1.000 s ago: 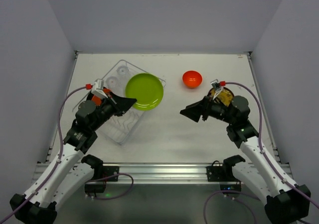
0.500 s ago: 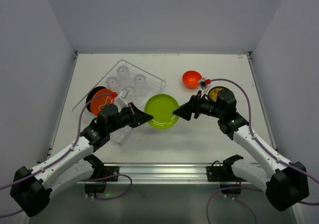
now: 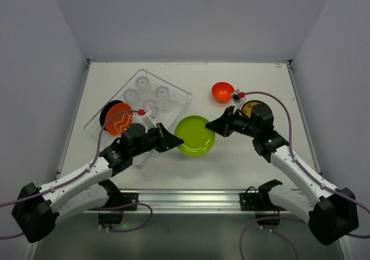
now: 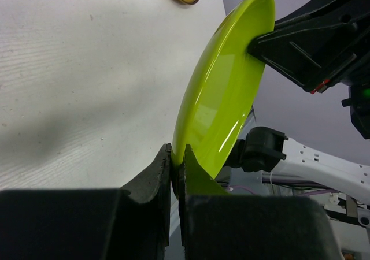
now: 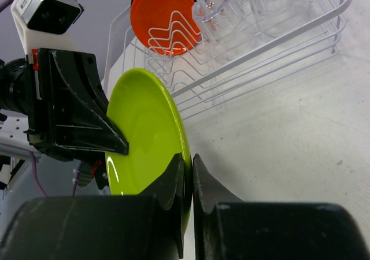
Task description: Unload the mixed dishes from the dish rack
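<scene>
- Pinching the left rim of the green plate [image 3: 195, 136] with the left end effector [image 3: 175, 143], fingers pressed onto both faces of the lip.
- Pinching the upper-right rim of the same plate with the right end effector [image 3: 211, 127], likewise closed on the lip.
- Carried between the two arms near centre frame in the overhead view, above the tabletop [image 3: 231, 164] and outside the dish rack [image 3: 173, 84].
- Judged a handover: check that the right grip bites deep enough on the rim before letting go with the left. Release gently, back away along the plate's own plane, and avoid twisting a glossy rim out of a shallow pinch.
- Likely set-down toward the right of the frame, near the yellow patterned plate [image 3: 252, 107] and orange-red bowl [image 3: 222, 91]; keep from knocking either.
- Yet to unload, in the rack at upper left: clear glasses [image 3: 151, 92], an orange-red plate [image 3: 119, 120], and a black plate [image 3: 106, 112] behind it.
- Pale matte tabletop, faintly speckled; plain grey walls on three sides; a metal rail [image 3: 185, 199] along the bottom edge.
</scene>
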